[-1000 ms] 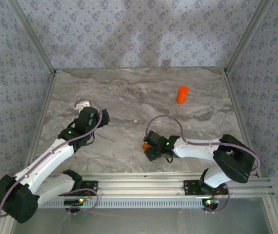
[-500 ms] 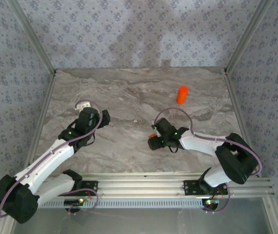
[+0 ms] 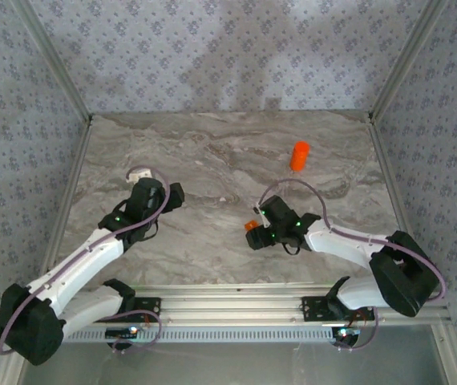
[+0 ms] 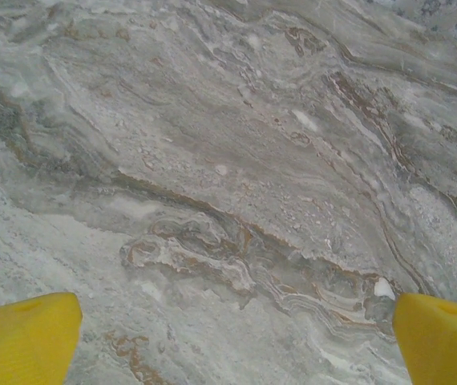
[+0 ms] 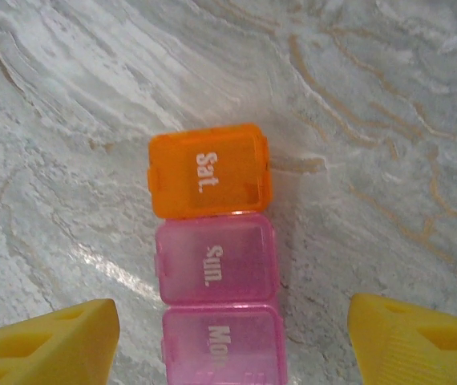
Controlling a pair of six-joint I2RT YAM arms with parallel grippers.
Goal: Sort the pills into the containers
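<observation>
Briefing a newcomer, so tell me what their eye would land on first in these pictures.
The strip of small translucent plastic pill compartments, one orange marked Sat., two pink, lids shut, lies on the grey marble table below the right gripper, whose yellow fingers stand apart. An orange-red cylindrical bottle sits at the table's far right.

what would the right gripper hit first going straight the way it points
Probably the containers, the pink Mon lid lying between its open fingers, with the table just beneath; depth is hard to judge.
</observation>
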